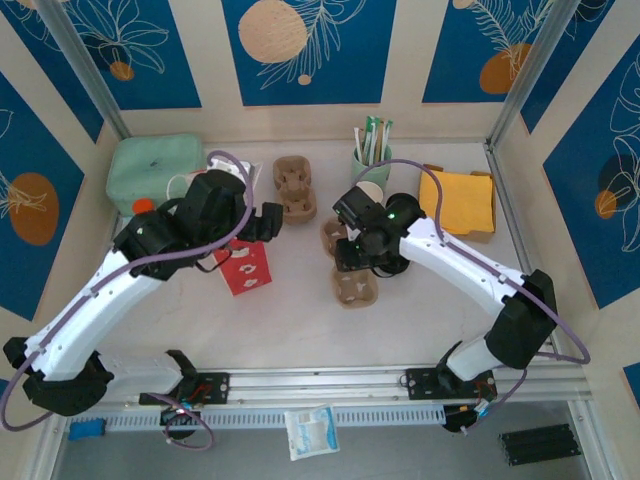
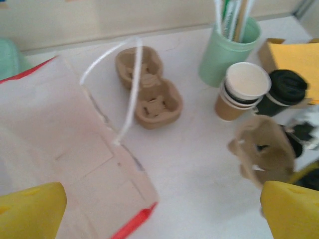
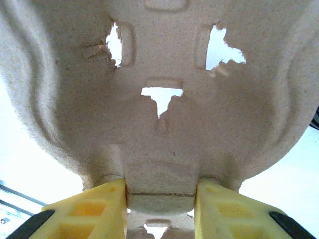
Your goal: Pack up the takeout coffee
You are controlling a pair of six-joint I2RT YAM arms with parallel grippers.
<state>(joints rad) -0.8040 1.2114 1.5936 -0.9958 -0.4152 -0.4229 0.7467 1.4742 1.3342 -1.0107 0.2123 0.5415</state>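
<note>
Your takeout coffee (image 2: pixel 286 85) stands at the back right of the table (image 2: pixel 199 164). In the left wrist view its black lid is on, and it sits just beside the stack of lidless cups (image 2: pixel 244 89). Blur keeps you from reading its wall. The green cup of straws (image 2: pixel 227 52) is just behind that stack, and the yellow stack (image 2: pixel 294 57) lies to the coffee's far side.

In front of the coffee, your right gripper (image 3: pixel 159 204) has its yellow fingers (image 3: pixel 94 211) pinched on the narrow middle of a pulp cup carrier (image 3: pixel 159 99). The bridge between its two cup wells is wedged between them. From above you see this carrier (image 1: pixel 352 283) out in front of the right gripper (image 1: pixel 358 250), near the middle of the table. The left wrist camera shows the carrier tilted.

A second cup carrier (image 2: pixel 147 87) lies flat farther back, well apart from the first.

Your left gripper (image 2: pixel 159 216) has its fingers (image 2: pixel 30 209) spread wide with nothing between them. It hangs over the mouth end of the red paper bag (image 2: pixel 65 149), whose white handle arches up beside the second carrier. From above, the bag (image 1: pixel 243 268) sits left of centre, well apart from the coffee.
</note>
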